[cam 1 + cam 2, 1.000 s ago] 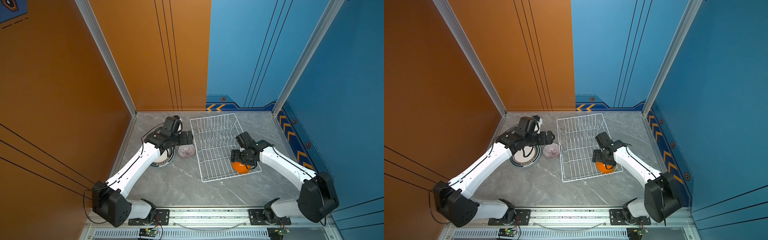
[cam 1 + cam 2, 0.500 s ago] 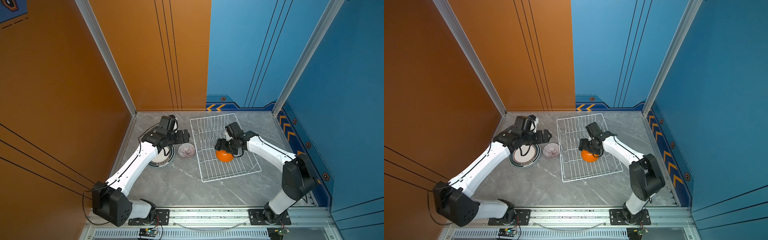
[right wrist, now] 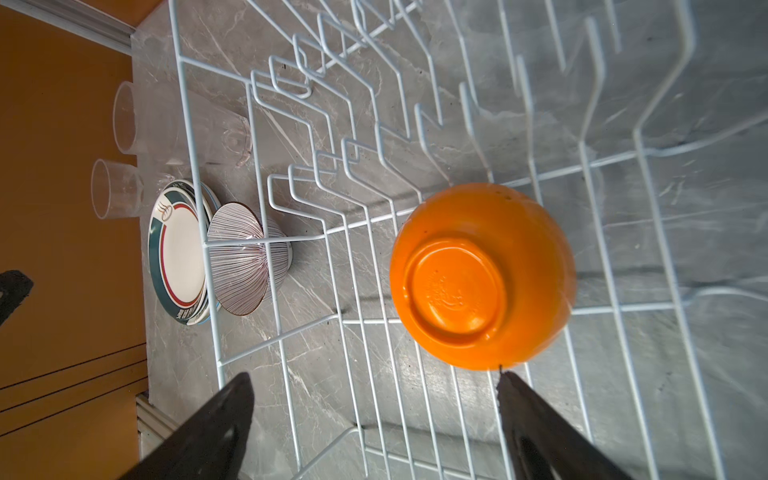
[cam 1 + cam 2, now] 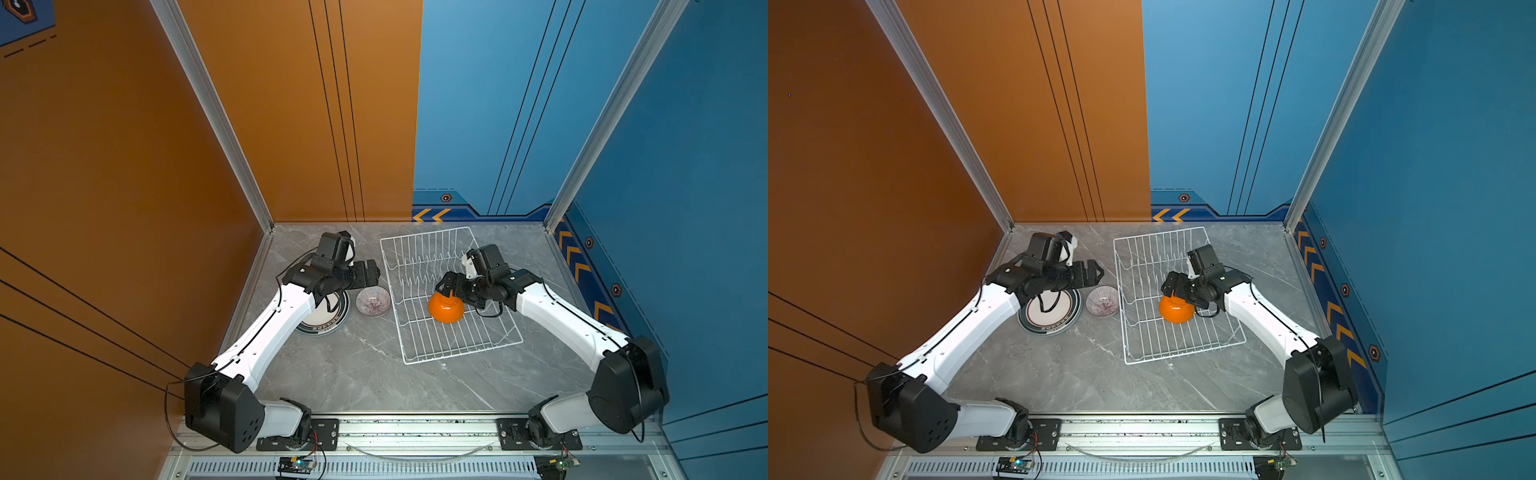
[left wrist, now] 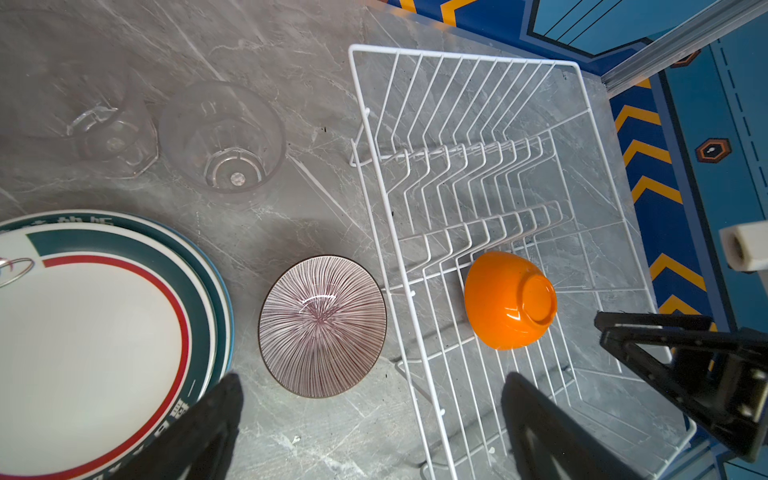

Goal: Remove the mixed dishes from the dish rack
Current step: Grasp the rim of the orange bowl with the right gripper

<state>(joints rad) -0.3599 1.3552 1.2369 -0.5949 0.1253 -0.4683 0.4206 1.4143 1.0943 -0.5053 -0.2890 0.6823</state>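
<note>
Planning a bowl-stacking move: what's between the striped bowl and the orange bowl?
Only the dish rack's flared wire side wall: striped bowl outside it on the table, orange bowl upside down inside. Clearest in the left wrist view.

Chinese characters in white on the green rim of the dark-ringed plate [image 5: 95, 332], at two spots on the ring in the left wrist view. Partly cropped there, with strokes too small to read with any certainty. In the right wrist view, a small steaming-bowl logo [image 3: 165, 212] on that same rim, and a line of characters at the opposite edge, equally unreadable. Faint embossed marks inside the foot ring of the orange bowl [image 3: 457, 286], not legible. Yellow chevrons [image 4: 432, 215] and a hexagon badge [image 4: 446, 198] on the blue wall band [image 4: 461, 208]. No numbers or brand names legible anywhere.
</note>
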